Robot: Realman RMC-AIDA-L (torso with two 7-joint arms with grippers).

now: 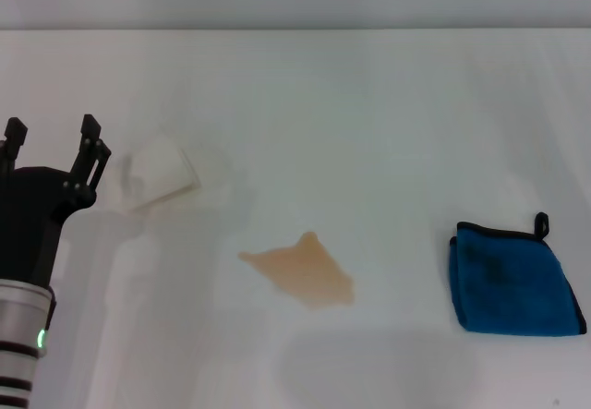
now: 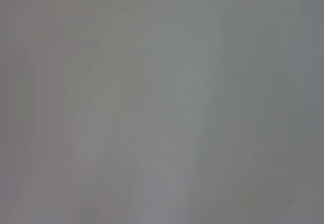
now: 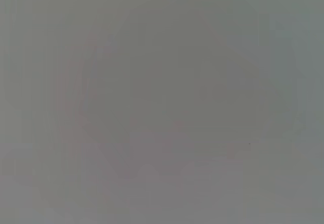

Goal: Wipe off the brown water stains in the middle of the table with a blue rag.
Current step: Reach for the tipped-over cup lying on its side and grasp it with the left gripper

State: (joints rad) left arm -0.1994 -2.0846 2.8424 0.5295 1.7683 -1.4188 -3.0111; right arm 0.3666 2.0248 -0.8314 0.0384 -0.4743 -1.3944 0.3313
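Observation:
The brown water stains form a thin tan patch with a pointed outline in the middle of the white table. The blue rag lies folded at the right, with black edging and a small loop at its far corner. My left gripper is at the far left, open and empty, well away from the stains and the rag. My right gripper is out of view. Both wrist views show only a plain grey surface.
A flat, squarish whitish item lies at the left, just right of my left gripper. The table's far edge runs along the top of the head view.

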